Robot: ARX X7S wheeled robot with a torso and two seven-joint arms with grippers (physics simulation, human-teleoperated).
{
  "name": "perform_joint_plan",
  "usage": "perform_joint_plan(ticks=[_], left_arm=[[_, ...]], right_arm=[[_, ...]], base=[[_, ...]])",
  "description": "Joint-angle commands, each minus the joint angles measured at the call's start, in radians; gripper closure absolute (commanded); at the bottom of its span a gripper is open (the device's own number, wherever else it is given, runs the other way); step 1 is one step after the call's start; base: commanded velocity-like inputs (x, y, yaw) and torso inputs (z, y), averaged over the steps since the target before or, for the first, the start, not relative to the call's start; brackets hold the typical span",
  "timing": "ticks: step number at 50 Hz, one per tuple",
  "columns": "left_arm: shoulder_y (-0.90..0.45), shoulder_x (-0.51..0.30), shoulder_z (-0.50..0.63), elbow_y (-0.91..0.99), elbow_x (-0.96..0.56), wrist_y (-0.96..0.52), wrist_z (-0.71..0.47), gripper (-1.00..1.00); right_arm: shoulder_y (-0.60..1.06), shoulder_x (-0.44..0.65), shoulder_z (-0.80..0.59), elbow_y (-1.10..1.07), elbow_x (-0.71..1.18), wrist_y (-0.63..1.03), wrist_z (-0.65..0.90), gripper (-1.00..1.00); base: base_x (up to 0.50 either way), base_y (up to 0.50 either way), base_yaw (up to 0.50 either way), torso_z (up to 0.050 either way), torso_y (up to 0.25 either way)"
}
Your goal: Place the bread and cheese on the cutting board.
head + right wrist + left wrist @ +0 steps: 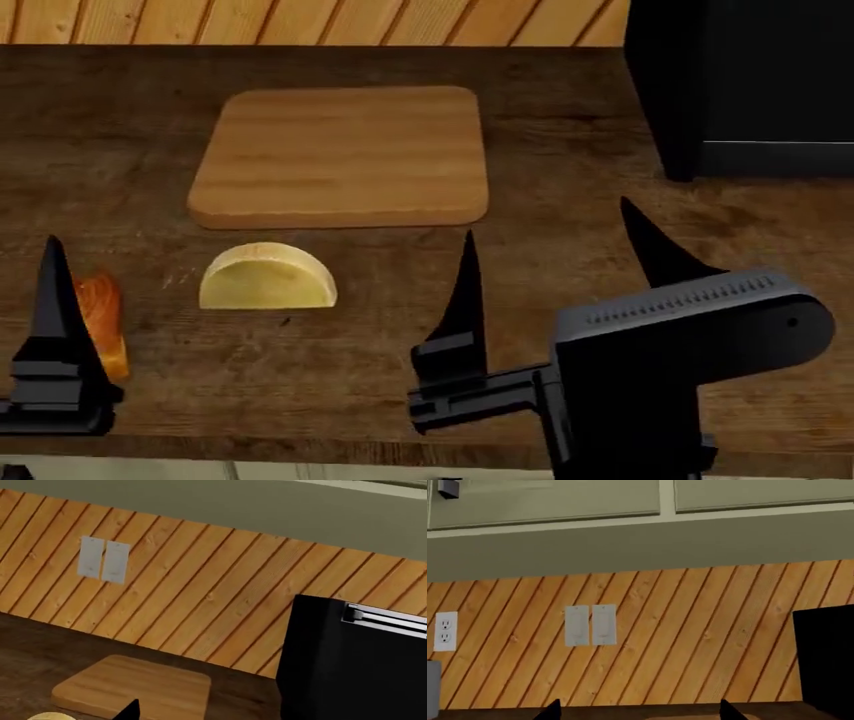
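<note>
Nothing has been put on the cutting board [340,155] yet; it lies bare on the dark table [561,260], near the wall. The cheese [267,278] is seen just in front of the board, resting on the table with its round side up. The bread [104,322] lies further to the left, partly hidden behind the left pincer [54,330]. Both fingers of that pincer are shown wide apart, so it is released. The right pincer [554,270] is spread wide and holds nothing. The first pick-up has yet to be made. Next, a pincer must be lowered over the bread or cheese and closed softly.
</note>
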Motion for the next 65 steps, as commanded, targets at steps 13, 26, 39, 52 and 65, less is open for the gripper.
perform_joint_plan(ticks=[13, 26, 39, 52, 65], left_arm=[[0.002, -0.014, -0.028, 0.039, 0.012, -0.011, -0.016, -1.00], [-0.042, -0.001, -0.205, 0.215, -0.201, -0.476, -0.047, -1.00], [-0.032, -0.175, -0.235, 0.335, -0.668, -0.784, -0.439, -1.00], [0.084, -0.296, -0.156, 0.283, -0.891, -0.663, -0.705, -1.00], [0.090, -0.287, -0.117, 0.258, -0.876, -0.677, -0.747, -1.00]], right_arm=[[0.007, -0.024, 0.029, 0.040, 0.028, -0.037, -0.019, -1.00], [0.016, -0.050, 0.057, 0.086, 0.075, -0.046, -0.024, -1.00], [0.036, -0.019, 0.032, 0.159, 0.076, -0.107, -0.053, -1.00], [0.024, -0.017, 0.045, 0.181, 0.105, -0.178, -0.078, -1.00], [-0.003, -0.012, 0.059, 0.201, 0.120, -0.224, -0.083, -1.00]], base=[[0.50, 0.00, 0.00, 0.000, 0.000], [0.29, 0.00, 0.00, 0.000, 0.001], [0.00, 0.00, 0.00, 0.000, 0.000], [0.00, 0.00, 0.00, 0.000, 0.000], [0.00, 0.00, 0.00, 0.000, 0.000]])
